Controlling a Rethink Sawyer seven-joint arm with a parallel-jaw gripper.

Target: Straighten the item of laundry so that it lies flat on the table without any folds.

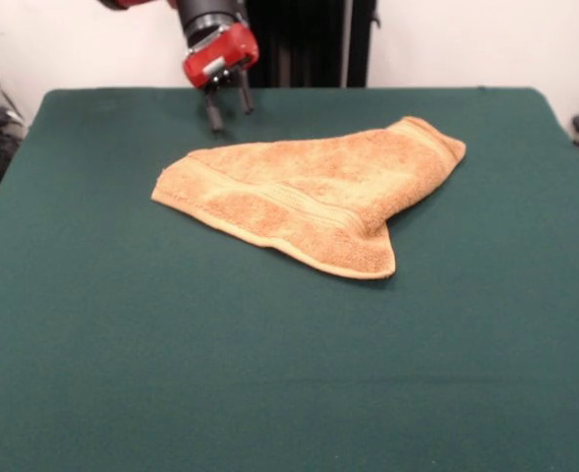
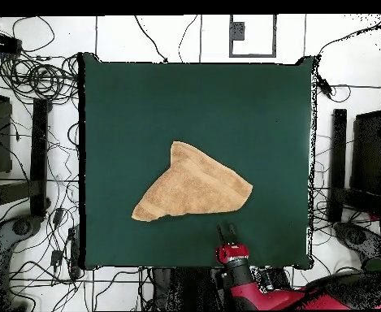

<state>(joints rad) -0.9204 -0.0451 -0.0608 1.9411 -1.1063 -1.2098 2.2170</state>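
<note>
Tool [image 1: 228, 110] open, empty, above table [image 1: 289, 374]

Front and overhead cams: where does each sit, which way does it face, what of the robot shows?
Front view: sits across the table from the robot, facing it low and oblique; the towel lies mid-table, and the red and black arm comes down from the top edge, end effector open, above the felt just beyond the towel.
Overhead view: sits above, looking straight down; the whole table shows, towel central, arm and end effector entering from the bottom edge.
Shared: table, folded towel and end effector, turned half round between views.
</note>
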